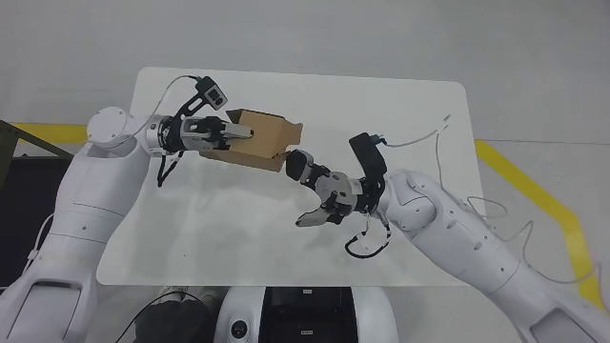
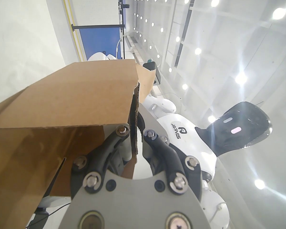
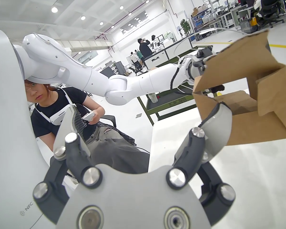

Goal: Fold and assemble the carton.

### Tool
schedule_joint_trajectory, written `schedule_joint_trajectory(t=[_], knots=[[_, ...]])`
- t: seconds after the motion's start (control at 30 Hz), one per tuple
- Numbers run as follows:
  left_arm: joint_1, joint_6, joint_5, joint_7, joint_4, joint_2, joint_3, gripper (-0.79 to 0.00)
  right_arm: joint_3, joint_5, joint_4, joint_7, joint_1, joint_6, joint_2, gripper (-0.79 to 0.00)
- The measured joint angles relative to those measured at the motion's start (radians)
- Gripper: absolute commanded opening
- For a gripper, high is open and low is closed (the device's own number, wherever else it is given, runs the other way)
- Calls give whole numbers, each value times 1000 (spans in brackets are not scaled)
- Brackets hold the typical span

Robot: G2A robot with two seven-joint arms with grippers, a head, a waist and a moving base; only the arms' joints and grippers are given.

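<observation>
The brown carton [image 1: 262, 138] is at the left-centre part of the white table [image 1: 400, 105], partly opened out, and the left gripper [image 1: 243, 131] is coming in at it from the robot's left side. From the left wrist view the left gripper [image 2: 134, 129] is clamping down on the carton [image 2: 74, 96], its two black fingers [image 2: 114, 141] squeezing one upright cardboard wall edge-on between them, with a broad panel folding over above and another brown panel hanging beside the fingers. On the other side, the right gripper [image 1: 305, 193] is waiting just beside the carton's near right corner, and its jaws are standing wide apart, holding nothing. In the right wrist view the right gripper [image 3: 145, 113] is showing that wide gap plainly, and one pale finger [image 3: 219, 122] is lying right up against the carton [image 3: 252, 125] at its lower flap, though firm contact is too hard to call. The carton is showing as an open, hollow shape there, flaps angling outward, its lower edge showing against the tabletop; whether it is resting on it cannot be told
</observation>
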State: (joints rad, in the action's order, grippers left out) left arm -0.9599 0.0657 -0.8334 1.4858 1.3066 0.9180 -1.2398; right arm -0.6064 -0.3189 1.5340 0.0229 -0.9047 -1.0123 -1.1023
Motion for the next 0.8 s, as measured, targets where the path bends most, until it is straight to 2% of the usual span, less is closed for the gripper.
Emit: schedule_joint_trajectory(t=[0.3, 0.5, 0.8], knots=[[-3, -8, 19, 18, 30, 6, 26, -785, 39, 17, -11, 19, 22, 0, -13, 0], [5, -5, 9, 16, -2, 6, 7, -785, 40, 20, -9, 17, 24, 0, -13, 0], [14, -6, 79, 21, -68, -4, -18, -785, -23, 6, 51, -3, -15, 0, 15, 0]])
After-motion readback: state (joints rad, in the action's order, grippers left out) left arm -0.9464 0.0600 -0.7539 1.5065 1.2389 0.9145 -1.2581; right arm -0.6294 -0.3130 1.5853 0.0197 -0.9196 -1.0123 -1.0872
